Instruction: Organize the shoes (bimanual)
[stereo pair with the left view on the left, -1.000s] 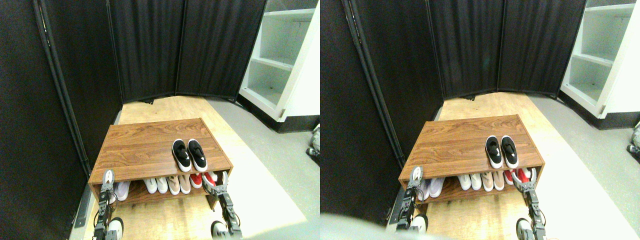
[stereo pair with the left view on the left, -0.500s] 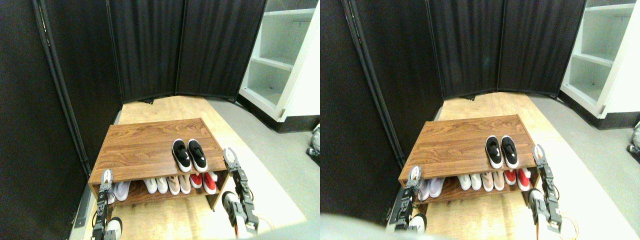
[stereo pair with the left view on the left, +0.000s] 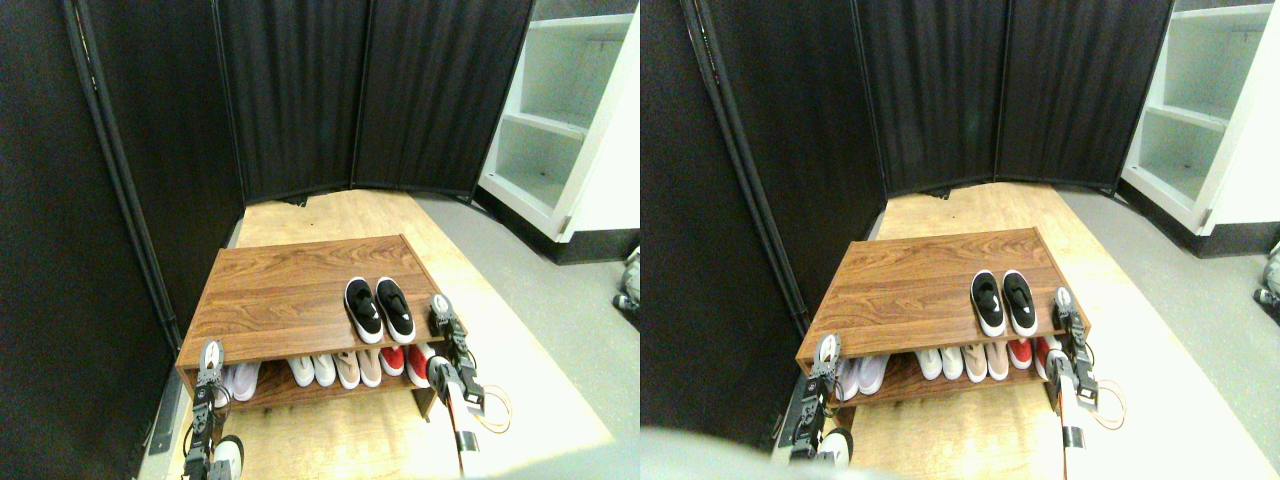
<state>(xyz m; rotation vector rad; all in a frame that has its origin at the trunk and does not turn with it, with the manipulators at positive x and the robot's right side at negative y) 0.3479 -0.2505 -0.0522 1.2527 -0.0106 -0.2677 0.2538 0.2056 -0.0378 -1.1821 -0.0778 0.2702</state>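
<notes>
The shoes (stereo pair with the left view on the left: 378, 310), a pair of black slip-on sneakers with white soles, stand side by side on top of the wooden rack (stereo pair with the left view on the left: 290, 295), near its front right. My right gripper (stereo pair with the left view on the left: 440, 309) is raised at the rack's right front corner, just right of the pair and apart from it. Raised at the rack's left front corner sits my left gripper (stereo pair with the left view on the left: 210, 357), level with the top board. Neither gripper holds anything that I can see.
On the lower shelf stand several white, beige and red shoes (stereo pair with the left view on the left: 345, 368). Black curtain panels (stereo pair with the left view on the left: 300, 100) close the back and left. A white shelving unit (stereo pair with the left view on the left: 560, 120) stands at the right. An orange cable loop (stereo pair with the left view on the left: 492, 410) lies by the right arm.
My right gripper has risen from in front of the lower shelf to the rack's top right corner, then shifted left toward the black shoes. The left arm and the shoes stayed put.
</notes>
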